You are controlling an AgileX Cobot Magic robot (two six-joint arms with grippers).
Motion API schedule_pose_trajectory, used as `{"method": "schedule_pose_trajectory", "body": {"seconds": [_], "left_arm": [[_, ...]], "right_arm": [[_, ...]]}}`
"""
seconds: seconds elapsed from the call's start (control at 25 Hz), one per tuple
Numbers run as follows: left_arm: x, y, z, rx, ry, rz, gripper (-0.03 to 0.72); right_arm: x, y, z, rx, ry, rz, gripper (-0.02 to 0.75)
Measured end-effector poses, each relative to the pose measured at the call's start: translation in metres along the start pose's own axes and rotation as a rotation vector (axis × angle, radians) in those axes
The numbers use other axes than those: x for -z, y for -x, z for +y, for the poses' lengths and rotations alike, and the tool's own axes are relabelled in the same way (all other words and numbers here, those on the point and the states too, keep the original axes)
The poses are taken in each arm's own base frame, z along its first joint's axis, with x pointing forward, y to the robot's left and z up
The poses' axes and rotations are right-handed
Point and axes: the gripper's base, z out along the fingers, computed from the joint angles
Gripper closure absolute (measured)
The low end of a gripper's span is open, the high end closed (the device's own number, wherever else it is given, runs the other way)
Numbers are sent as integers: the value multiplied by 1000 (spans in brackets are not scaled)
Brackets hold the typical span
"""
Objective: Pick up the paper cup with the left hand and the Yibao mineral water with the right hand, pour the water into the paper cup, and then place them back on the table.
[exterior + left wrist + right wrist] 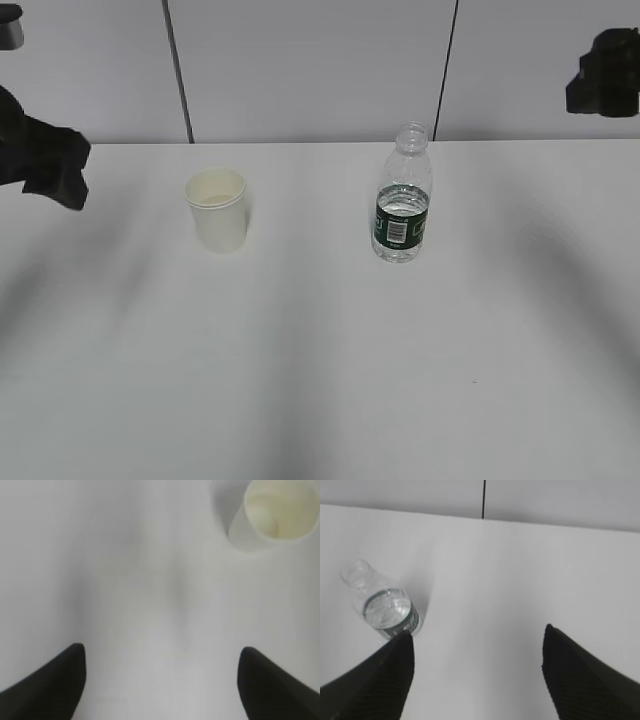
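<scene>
Cream-white, the cup stands upright on the table, left of centre, well apart from the left gripper. In the left wrist view it sits at the upper right, ahead of the spread fingers and off to one side, with nothing between them. The left arm hangs at the left edge of the exterior view, raised above the tabletop.

Right of centre the bottle stands upright, capless, part full. In the right wrist view it lies just past the left fingertip, outside the open right gripper, which holds nothing. The right arm hovers high at the upper right.
</scene>
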Motion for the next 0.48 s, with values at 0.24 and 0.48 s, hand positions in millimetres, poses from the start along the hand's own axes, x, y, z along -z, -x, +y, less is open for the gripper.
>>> {"method": "schedule_pose_trajectory", "body": {"seconds": [0.24, 0.48], "left_arm": [[7, -15, -3, 0, -32, 215, 144], [15, -29, -3, -20, -43, 365, 157]], "right_arm": [[21, -15, -3, -33, -6, 196, 152], [40, -23, 0, -2, 34, 404, 152]]}}
